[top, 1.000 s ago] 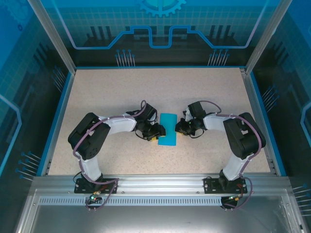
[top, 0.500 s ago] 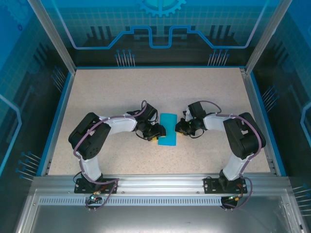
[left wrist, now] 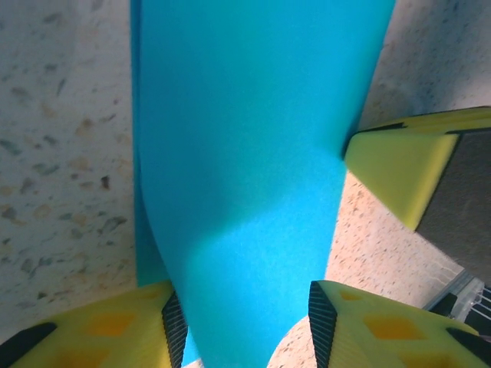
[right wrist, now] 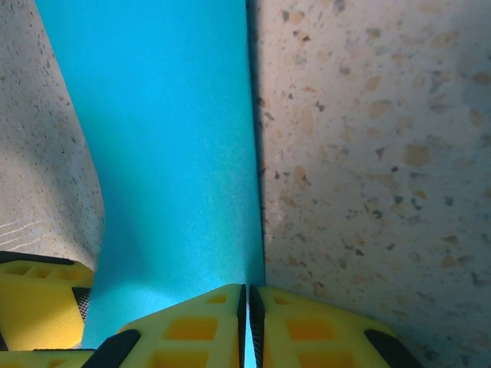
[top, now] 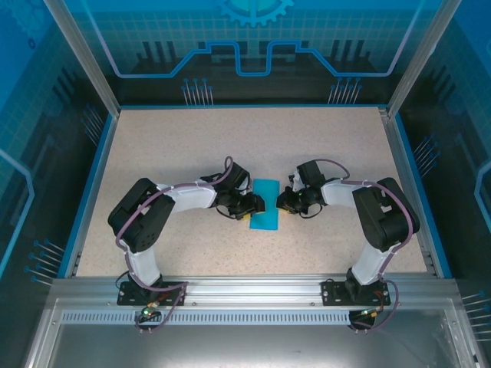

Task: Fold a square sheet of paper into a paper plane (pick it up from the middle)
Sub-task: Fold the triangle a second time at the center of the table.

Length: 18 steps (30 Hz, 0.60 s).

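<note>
- The left gripper [top: 249, 207] sits just left of centre in the overhead view. Its fingers are spread, with the paper's near end rising between them.
- The square sheet of paper [top: 266, 205], now a narrow teal rectangle, lies mid-frame on the speckled table [top: 192, 138] between both grippers.
- The right gripper [top: 281, 202], just right of centre, has its fingers pressed together, pinching the paper's right edge.

paper [top: 266, 205]: plain teal-blue | fingers [left wrist: 383, 331]: yellow, black pads [left wrist: 321, 318] | table [top: 192, 146]: speckled beige

The sheet of paper [top: 266, 201] lies on the table [top: 192, 146] (midway) between left tool [top: 252, 208] and right tool [top: 281, 205]
</note>
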Motion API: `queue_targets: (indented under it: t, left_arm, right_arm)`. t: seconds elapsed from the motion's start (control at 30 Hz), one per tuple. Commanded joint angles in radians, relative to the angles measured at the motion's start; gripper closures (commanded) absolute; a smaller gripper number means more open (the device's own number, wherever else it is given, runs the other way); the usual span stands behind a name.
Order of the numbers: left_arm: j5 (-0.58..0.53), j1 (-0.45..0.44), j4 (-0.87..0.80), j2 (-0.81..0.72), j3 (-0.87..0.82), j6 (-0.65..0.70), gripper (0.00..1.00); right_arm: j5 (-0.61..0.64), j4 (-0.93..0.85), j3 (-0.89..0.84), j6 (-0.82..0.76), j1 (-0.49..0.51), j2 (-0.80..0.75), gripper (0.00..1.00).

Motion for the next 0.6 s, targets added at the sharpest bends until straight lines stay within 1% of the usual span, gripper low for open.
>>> queue_targets:
  t: [0.0, 0.17, 0.4, 0.57]
  left_arm:
    - [0.032, 0.017, 0.062, -0.016, 0.013, -0.032, 0.52]
    - [0.081, 0.050, 0.140, 0.019, 0.022, -0.065, 0.52]
    - [0.097, 0.079, 0.151, 0.067, 0.041, -0.065, 0.53]
    - [0.157, 0.087, 0.226, 0.089, 0.036, -0.115, 0.57]
  right_arm:
    - [0.029, -0.054, -0.040, -0.004, -0.012, 0.029, 0.85]
    - [0.018, -0.046, -0.038, -0.003, -0.012, 0.017, 0.84]
    - [0.006, -0.042, -0.037, -0.006, -0.010, -0.016, 0.82]
    - [0.024, -0.060, -0.035, -0.025, -0.004, -0.076, 0.78]
